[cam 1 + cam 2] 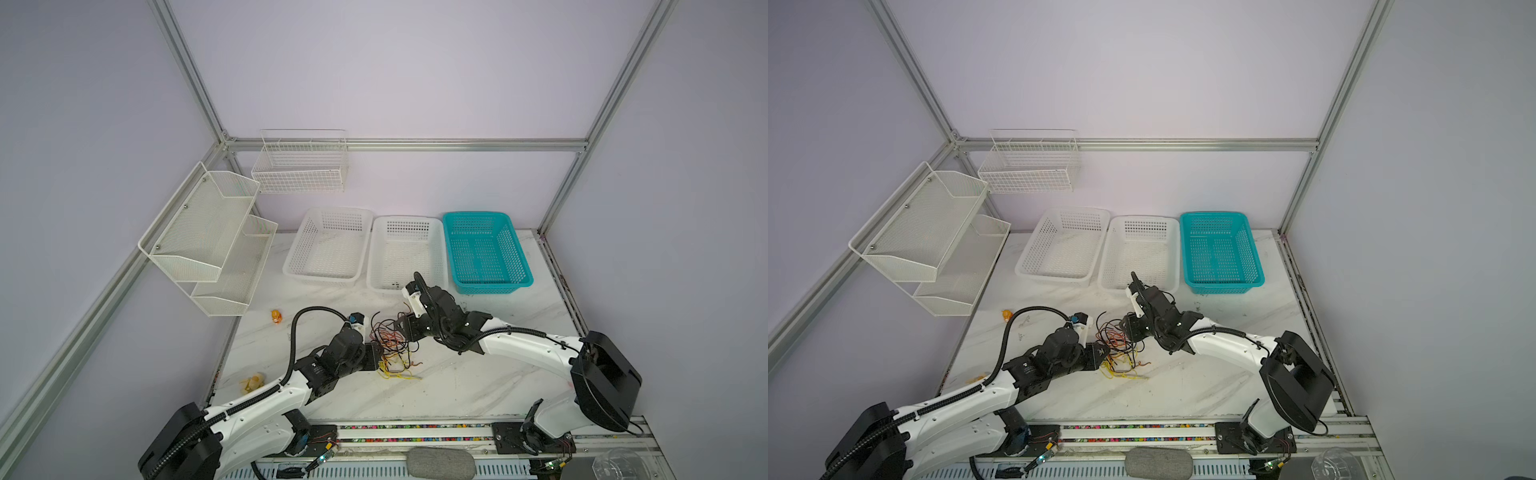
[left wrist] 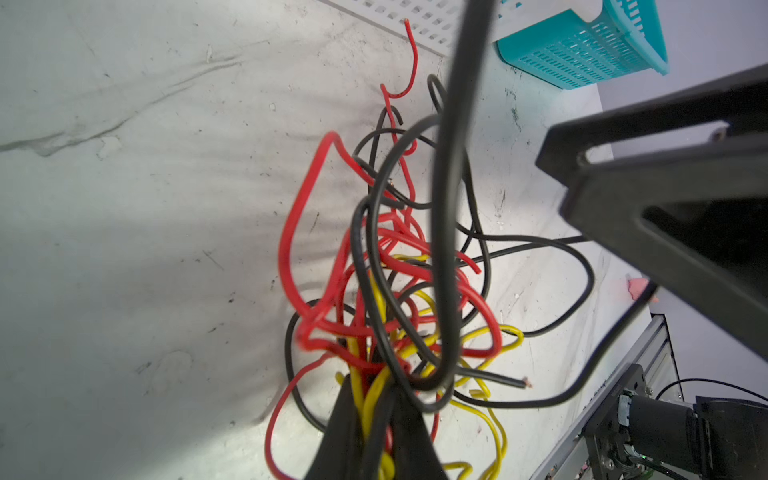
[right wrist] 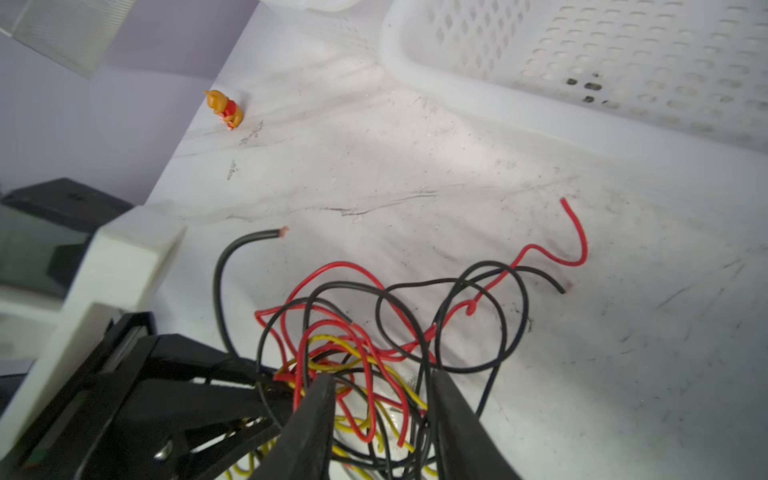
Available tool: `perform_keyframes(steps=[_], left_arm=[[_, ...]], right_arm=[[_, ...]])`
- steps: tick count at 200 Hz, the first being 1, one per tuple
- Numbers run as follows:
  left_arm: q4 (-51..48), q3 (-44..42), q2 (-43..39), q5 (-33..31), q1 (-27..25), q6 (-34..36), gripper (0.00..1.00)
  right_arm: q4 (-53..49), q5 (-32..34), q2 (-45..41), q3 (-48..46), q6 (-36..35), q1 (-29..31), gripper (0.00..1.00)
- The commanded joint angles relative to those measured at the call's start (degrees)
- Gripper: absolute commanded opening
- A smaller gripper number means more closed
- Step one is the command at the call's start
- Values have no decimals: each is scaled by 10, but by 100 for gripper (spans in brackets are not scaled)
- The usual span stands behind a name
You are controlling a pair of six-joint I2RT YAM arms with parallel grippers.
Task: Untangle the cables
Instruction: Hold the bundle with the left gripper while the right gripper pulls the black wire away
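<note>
The cables (image 1: 395,347) (image 1: 1119,349) are a tangle of thin black, red and yellow wires lying on the marble table between both arms. My left gripper (image 1: 380,360) (image 1: 1106,356) (image 2: 370,386) is shut on yellow and black strands at the near-left side of the tangle (image 2: 395,270). My right gripper (image 1: 401,332) (image 1: 1125,328) (image 3: 382,378) stands open over the tangle's far-right side. Several strands (image 3: 374,332) lie below its spread fingers. A red end (image 3: 575,232) and black ends stick out toward the baskets.
Two white baskets (image 1: 320,280) (image 1: 382,286) and a teal basket (image 1: 524,266) line the back of the table. An orange toy figure (image 1: 276,316) (image 3: 226,109) stands at the left edge, a yellow object (image 1: 253,382) nearer. White racks (image 1: 208,237) (image 1: 301,166) hang on the walls.
</note>
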Motion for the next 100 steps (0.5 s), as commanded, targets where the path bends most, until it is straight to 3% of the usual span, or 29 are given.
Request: perform_keyframes(steps=[1, 100], left_arm=[[-11, 48, -19, 10, 0, 25, 0], [-2, 46, -28, 39, -4, 29, 0]], right_arm=[[-12, 63, 15, 10, -38, 11, 43], [73, 121, 62, -12, -61, 36, 43]])
